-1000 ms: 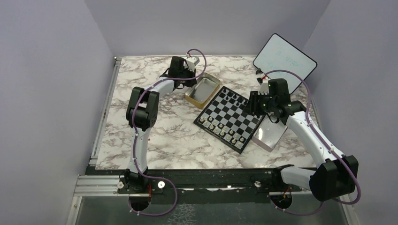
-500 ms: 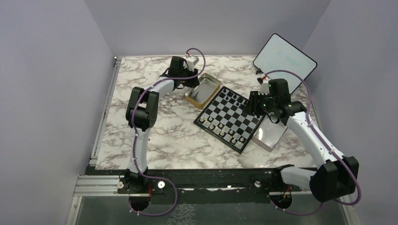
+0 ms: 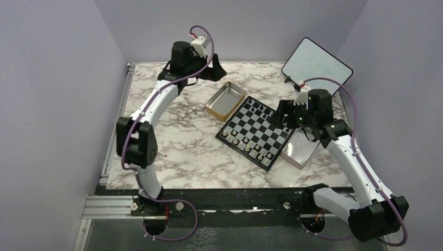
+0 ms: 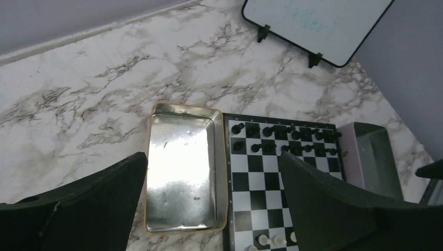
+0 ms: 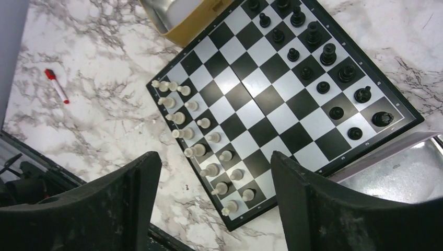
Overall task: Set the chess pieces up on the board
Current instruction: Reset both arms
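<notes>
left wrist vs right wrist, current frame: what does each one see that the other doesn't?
Left wrist only: the white tablet on its stand, and the whole empty inside of the gold tin. Right wrist only: the red marker lying off the board, and both rows of pale pieces in full. Both: the board, the black pieces in their two rows, and at least a corner of the gold tin.

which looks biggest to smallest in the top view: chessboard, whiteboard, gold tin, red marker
1. chessboard and whiteboard: about alike; the whiteboard leans farther back, so unranked
2. gold tin
3. red marker, a tiny speck
</notes>
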### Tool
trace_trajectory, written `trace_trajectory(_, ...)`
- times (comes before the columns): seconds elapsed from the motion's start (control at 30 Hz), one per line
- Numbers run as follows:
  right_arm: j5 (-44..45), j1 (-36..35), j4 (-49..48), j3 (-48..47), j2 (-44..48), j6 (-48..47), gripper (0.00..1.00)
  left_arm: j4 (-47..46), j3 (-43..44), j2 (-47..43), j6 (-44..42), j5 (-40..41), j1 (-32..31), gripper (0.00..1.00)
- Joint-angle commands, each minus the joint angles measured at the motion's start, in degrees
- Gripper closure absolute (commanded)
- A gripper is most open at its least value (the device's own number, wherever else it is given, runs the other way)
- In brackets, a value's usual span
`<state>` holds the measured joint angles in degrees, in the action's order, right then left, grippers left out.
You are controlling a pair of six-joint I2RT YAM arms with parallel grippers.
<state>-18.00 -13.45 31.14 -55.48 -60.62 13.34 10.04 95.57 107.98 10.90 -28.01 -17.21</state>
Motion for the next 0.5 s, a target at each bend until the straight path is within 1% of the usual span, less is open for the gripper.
trace_trajectory(0.0,-2.4,0.0,0.1,-1.9,3.7,0.7,0.15,2.3,-6.4,-12.8,3.7,-4.3,0.2,0.01)
trace_trajectory(0.07,-2.5,0.1,0.2,-1.5,5.4,1.0,0.01,2.9,-11.7,-18.0,3.5,-3.2,0.2,0.01)
trace_trajectory(0.17,-1.9,0.1,0.6,-0.3,7.9,2.0,0.00,3.1,-18.3,-25.8,3.0,-2.5,0.2,0.01)
trace_trajectory(0.3,-2.9,0.1,-1.1,3.0,12.1,3.4,0.00,2.6,-28.1,-35.6,2.5,-4.4,0.2,0.01)
trace_trajectory(0.47,2.4,0.1,-3.9,7.7,18.7,6.9,0.00,0.9,-39.7,-46.8,3.5,-5.9,0.2,0.01)
